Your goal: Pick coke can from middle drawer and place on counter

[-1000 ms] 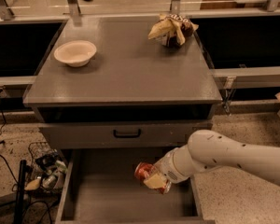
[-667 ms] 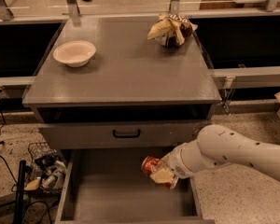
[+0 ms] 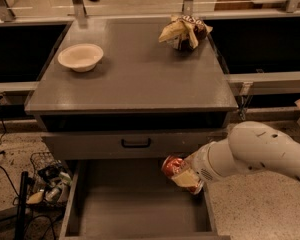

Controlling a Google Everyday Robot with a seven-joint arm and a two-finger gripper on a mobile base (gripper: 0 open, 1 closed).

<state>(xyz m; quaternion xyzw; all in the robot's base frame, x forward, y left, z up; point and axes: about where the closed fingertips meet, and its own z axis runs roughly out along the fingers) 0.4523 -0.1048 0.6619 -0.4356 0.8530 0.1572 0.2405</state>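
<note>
Red coke can (image 3: 170, 164) half-hidden in pincer (image 3: 185, 177) over drawer (image 3: 132, 206).

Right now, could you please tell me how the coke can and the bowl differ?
The coke can is red and tilted; the bowl is pale and upright. The coke can is gripped by the end effector over the middle drawer; the bowl rests free on the counter. Both are small.

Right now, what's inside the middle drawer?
Bare grey floor in the middle drawer; the gripper holds the coke can over its right rear corner. Floor beneath can and arm is hidden.
</note>
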